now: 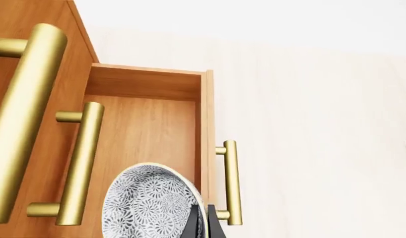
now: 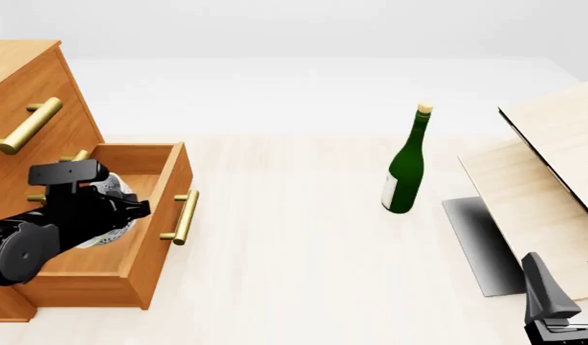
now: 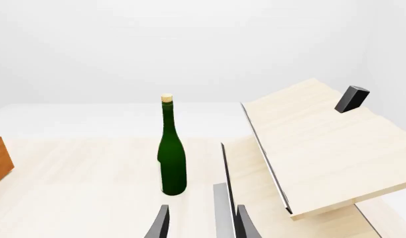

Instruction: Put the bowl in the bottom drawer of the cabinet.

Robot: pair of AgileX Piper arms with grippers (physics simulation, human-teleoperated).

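Note:
The speckled white-grey bowl (image 1: 147,206) (image 2: 115,190) hangs tilted over the inside of the open bottom drawer (image 1: 150,131) (image 2: 158,251) of the orange-brown cabinet (image 1: 18,25) (image 2: 30,79). My left gripper (image 1: 201,220) (image 2: 121,214) is shut on the bowl's rim, on the side near the drawer front and its brass handle (image 1: 231,181) (image 2: 184,215). In the front view the left arm covers most of the bowl. My right gripper (image 2: 566,284) (image 3: 203,225) stands open and empty at the near right, far from the cabinet.
A green corked bottle (image 2: 405,176) (image 3: 171,158) stands upright mid-table. Pale light-wood boards (image 2: 553,158) (image 3: 322,144) lean at the right over a grey slab (image 2: 481,244). A small dark block (image 3: 352,98) rests on the upper board. Brass handles of the upper drawers (image 1: 21,119) jut out above the open drawer.

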